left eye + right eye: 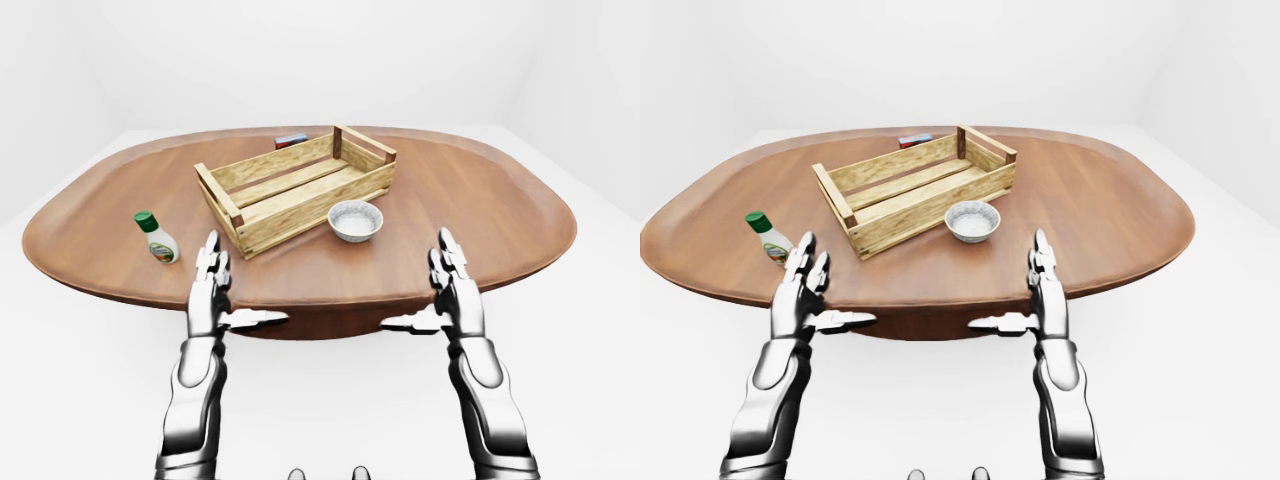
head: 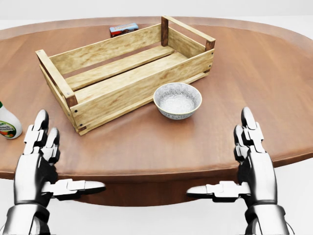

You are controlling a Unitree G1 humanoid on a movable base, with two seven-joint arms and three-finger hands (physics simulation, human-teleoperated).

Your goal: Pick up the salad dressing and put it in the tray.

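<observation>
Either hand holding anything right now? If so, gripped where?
Nothing held. Left hand and right hand are both open at the table's near edge; the salad dressing stands untouched on it.

Green-capped salad dressing bottle (image 1: 157, 238) stands upright on the tabletop, well left of the empty wooden tray (image 1: 296, 188)

All three views look down over the oval brown wooden table (image 1: 480, 200); the head view sits nearest, the eye views farther, sharing it whole.
</observation>
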